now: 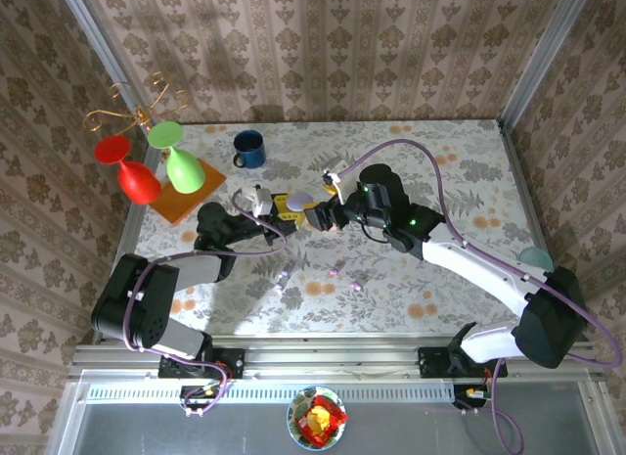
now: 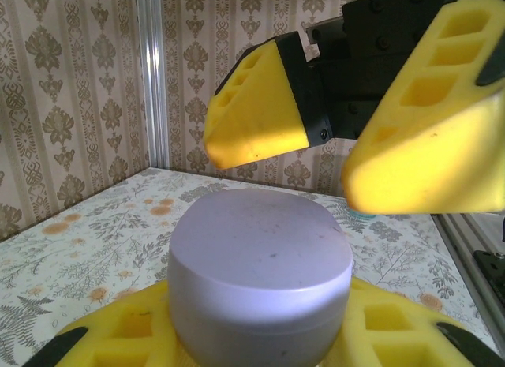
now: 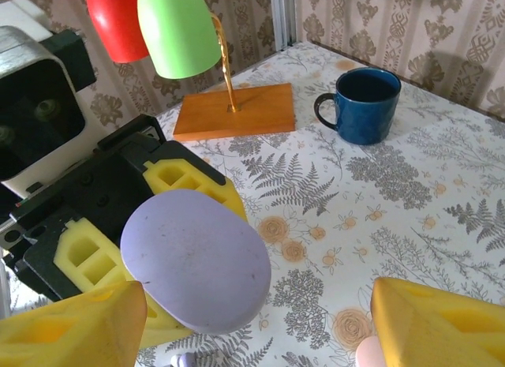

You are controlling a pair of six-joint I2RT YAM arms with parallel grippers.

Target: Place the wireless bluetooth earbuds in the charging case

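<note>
My left gripper (image 1: 277, 208) is shut on a lilac, pebble-shaped charging case (image 1: 299, 199), lid closed and held well above the table. From the left wrist the case (image 2: 260, 256) sits between my yellow fingers (image 2: 118, 335). The right gripper (image 1: 321, 215) hovers open just right of the case, its jaws wide apart. Seen from the right wrist, the case (image 3: 197, 256) lies ahead of the right gripper (image 3: 252, 335). Three tiny earbuds lie on the table nearer the arms: one (image 1: 284, 277), another (image 1: 335, 272), a third (image 1: 354, 287). A pink rounded piece (image 3: 369, 356) shows beside the right finger.
A blue mug (image 1: 248, 149) stands at the back. A wooden board (image 1: 186, 203) carries a wire stand with red (image 1: 137, 181) and green (image 1: 184, 169) glasses at the back left. A teal case (image 1: 535, 255) lies at the right edge.
</note>
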